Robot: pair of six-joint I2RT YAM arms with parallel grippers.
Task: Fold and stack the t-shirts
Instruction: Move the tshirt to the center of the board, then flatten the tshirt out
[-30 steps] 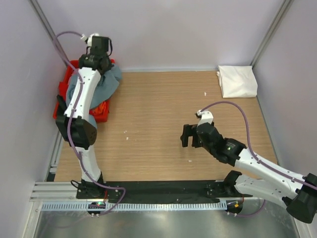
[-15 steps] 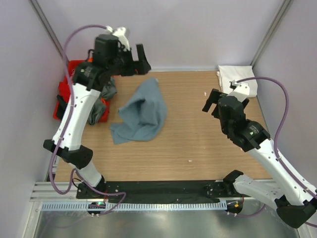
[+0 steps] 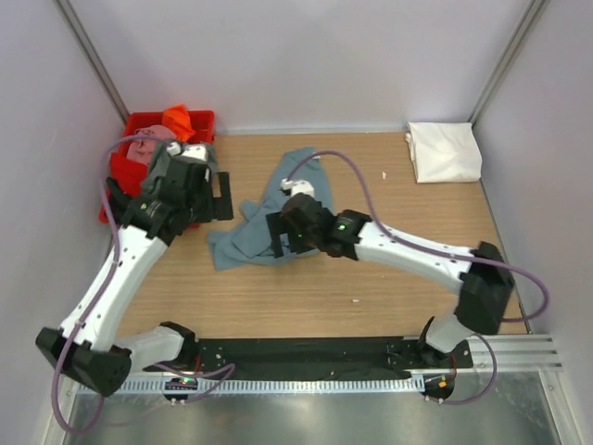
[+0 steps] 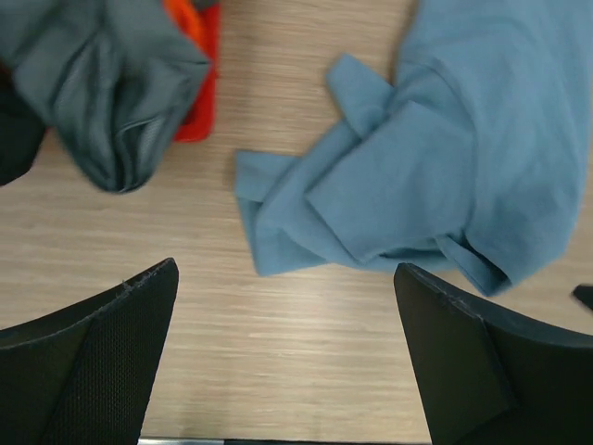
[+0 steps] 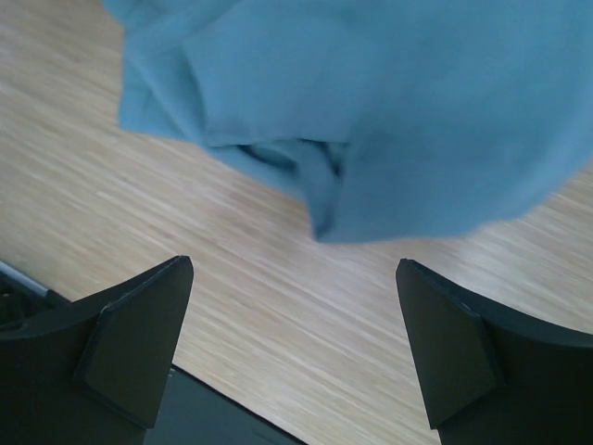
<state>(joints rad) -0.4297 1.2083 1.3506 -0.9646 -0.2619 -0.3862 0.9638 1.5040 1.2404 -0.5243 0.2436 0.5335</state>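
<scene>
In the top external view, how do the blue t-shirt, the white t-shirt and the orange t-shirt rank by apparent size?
Largest: blue t-shirt, lying crumpled.
Then: white t-shirt, folded.
Smallest: orange t-shirt, only partly showing.

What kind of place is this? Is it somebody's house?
Probably a robot lab booth, not a house: two robot arms bolted to a wooden table, plain walls close around, a red tub of shirts.

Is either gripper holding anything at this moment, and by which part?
Nothing is held. Left gripper and right gripper are both open; the teal-blue t-shirt lies crumpled on the table, ungripped.
</scene>
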